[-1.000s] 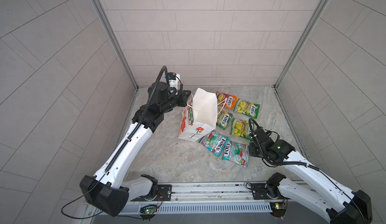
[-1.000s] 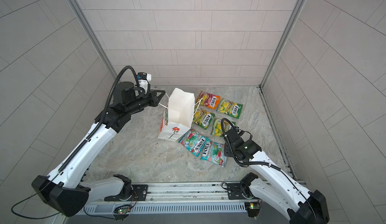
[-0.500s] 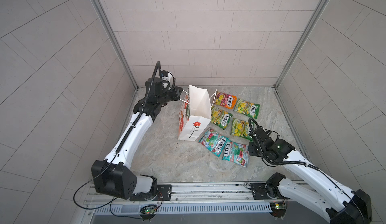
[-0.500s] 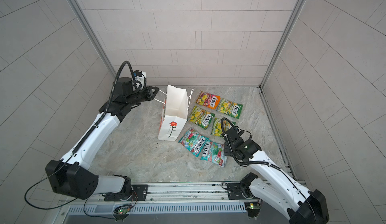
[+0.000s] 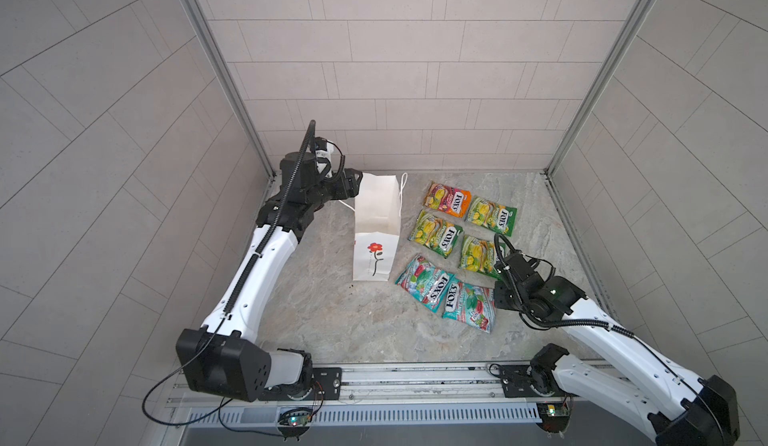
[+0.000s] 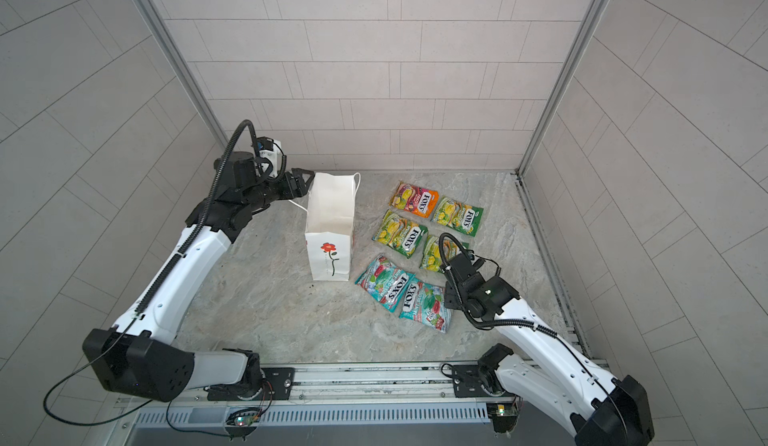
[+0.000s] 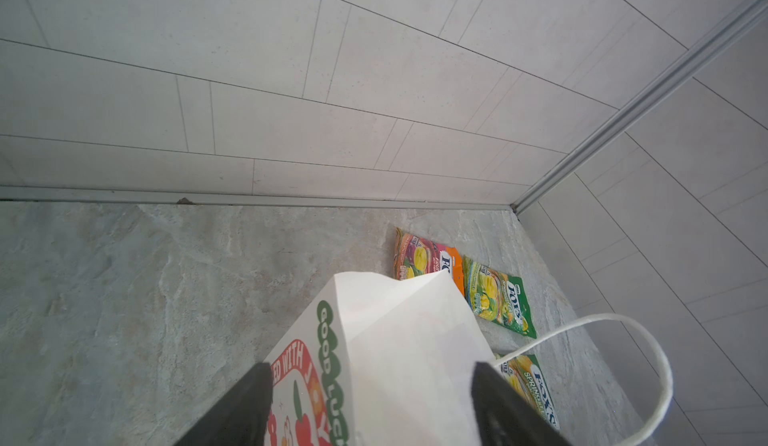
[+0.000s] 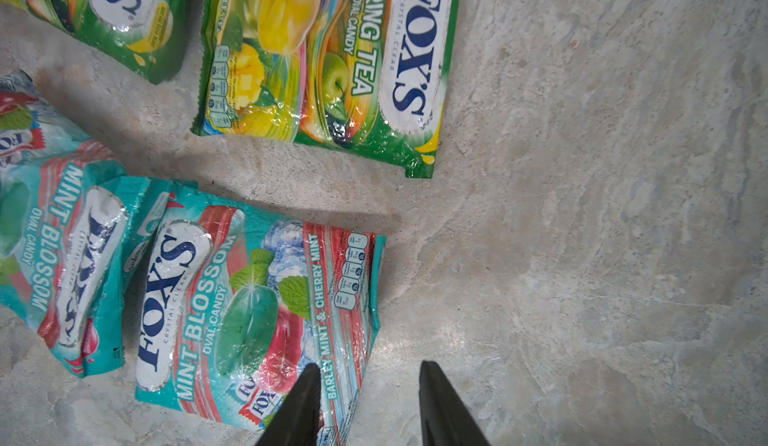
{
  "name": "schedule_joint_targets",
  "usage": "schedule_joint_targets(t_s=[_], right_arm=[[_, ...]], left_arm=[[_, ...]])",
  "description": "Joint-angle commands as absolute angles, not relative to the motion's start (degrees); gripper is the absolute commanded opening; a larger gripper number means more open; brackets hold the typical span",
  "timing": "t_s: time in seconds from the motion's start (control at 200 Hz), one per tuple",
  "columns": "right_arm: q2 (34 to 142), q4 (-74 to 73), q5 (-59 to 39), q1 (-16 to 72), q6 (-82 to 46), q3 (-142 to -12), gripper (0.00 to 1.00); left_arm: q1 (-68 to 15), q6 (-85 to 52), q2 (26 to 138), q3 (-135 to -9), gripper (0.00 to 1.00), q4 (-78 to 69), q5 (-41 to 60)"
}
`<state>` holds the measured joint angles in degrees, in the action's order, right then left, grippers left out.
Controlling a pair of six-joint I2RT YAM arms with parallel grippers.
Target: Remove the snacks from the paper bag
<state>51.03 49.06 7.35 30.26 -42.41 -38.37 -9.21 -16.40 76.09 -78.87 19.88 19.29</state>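
Unloading looks done: six glossy FOX'S candy packets (image 5: 436, 238) lie on the stone counter (image 5: 316, 319) at 3 o'clock of the upright white paper bag (image 5: 376, 215); your left tool (image 7: 370, 364) gapes at its rim, right tool (image 8: 368, 364) apart and empty, so back off without tipping it.

Jaws wide, the left end effector (image 7: 370, 367) reaches forward — right end effector (image 8: 369, 365) hangs low, jaws parted.

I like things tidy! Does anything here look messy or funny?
Only a little. The crumpled teal packet lies crooked, with its wrinkled edge pushed against the other teal packet, so that pair looks untidy. The paper bag stands upright, and nothing looks spilled or torn.
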Motion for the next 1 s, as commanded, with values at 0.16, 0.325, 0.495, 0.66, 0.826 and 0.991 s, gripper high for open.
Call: schedule_joint_targets(t_s=[0.16, 0.325, 0.495, 0.66, 0.826, 0.991], right_arm=[[51.0, 48.6, 8.5, 30.3, -42.5, -39.2, 0.41], [50.3, 47.1, 9.7, 30.3, -42.6, -38.6, 0.42], [49.6, 43.8, 15.0, 30.2, -41.6, -38.1, 0.45], [50.3, 42.1, 23.3, 29.9, -39.7, -40.3, 0.47], [52.4, 40.7, 34.4, 28.9, -36.9, -43.3, 0.5], [53.8, 36.1, 44.5, 26.1, -32.4, -44.0, 0.52]], left_arm=[[-9.0, -10.0, 72.6, -80.9, 0.93, 24.4, 9.4], [-8.9, -7.2, 70.5, -81.6, 0.98, 25.8, 4.7], [-9.0, -5.9, 67.8, -82.8, 1.0, 26.9, -0.2], [-8.9, -8.7, 64.2, -81.9, 1.0, 27.7, -11.8], [-9.0, -14.0, 60.0, -78.1, 1.0, 28.5, -24.2], [-9.0, -20.9, 56.0, -72.9, 1.0, 30.6, -35.5]])
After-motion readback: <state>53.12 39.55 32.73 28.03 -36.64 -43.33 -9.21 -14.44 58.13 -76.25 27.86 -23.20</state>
